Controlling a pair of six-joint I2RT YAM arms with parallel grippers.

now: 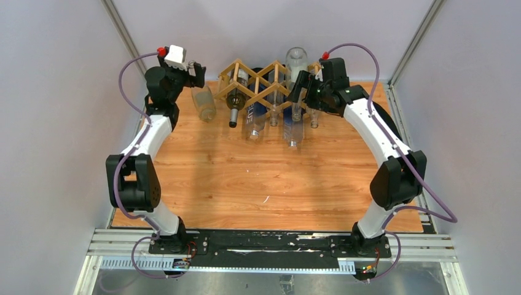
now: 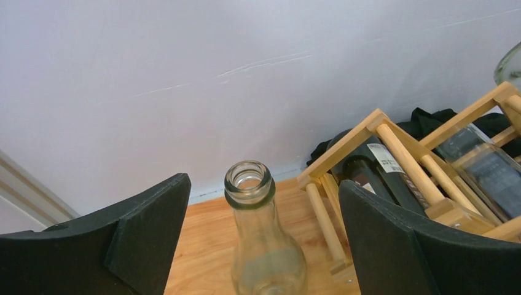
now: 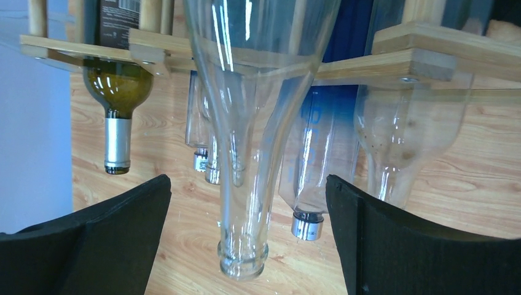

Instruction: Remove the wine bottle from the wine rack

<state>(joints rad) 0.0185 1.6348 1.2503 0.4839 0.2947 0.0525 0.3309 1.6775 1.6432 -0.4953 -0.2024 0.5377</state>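
- Along the far edge of the bench point(image 1: 246, 184), about midway, the wine rack point(image 1: 258, 83) stands with its bottles lying necks-out towards the near edge, so each neck can be reached from the front.
- Its left cell holds the green wine bottle point(image 1: 235, 101), foil-capped neck sloping down and clear of the slats. It has not been lifted out.
- Other cells, towards the right end, hold clear bottles. One of these is a blue-labelled bottle point(image 3: 325, 141).
- At the rack's right end, the right hand point(image 3: 247, 184) is spread wide. Its two pads sit on either side of the neck of a long-necked clear bottle point(image 3: 246, 153) without touching it.
- That straddle looks like a line-up for a neck grip, since the body is boxed in by the slats.
- Nearer the far left corner, a small clear bottle point(image 2: 258, 246) stands upright on the bench just beside the rack's left end, not in any cell.
- Over it, the left hand point(image 2: 263, 190) is also wide open. The open mouth of the bottle is centred between its pads, with no contact on either side.
- I cannot tell from these views which bottle is meant. The green one is the only one that looks like wine, yet neither hand is on it.
- By my reading nothing is gripped, so the removal has not properly begun.
- Pulling any neck risks dragging the light lattice forward, which may be why a second hand waits close by.
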